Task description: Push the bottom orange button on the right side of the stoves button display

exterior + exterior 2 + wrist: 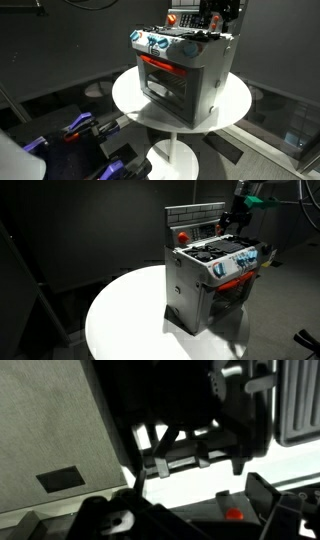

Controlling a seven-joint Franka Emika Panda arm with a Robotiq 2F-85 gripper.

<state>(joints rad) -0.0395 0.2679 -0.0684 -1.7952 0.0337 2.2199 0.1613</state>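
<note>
Dark room, black walls and floor, with a round white desk (235, 105) that has a smooth matte top and stands on a single pedestal. A toy stove (185, 75) sits on it: a boxy grey body with hard plastic-looking panels, a black cooktop and a brick-pattern back wall (195, 218) carrying a red knob (181, 237). The oven door faces front, with a red strip (160, 62) along its top edge. The button panel (238, 264) is on the back wall behind the cooktop, and the front upper edge of the stove has round bluish knobs. The orange button itself can be seen in both exterior views. The fingers (238, 218) are black and hang above the rear of the cooktop, near the back wall and close to the panel. The wrist view is dark and blurred, so I can't tell how far apart the fingers are, and no contact is visible.
</note>
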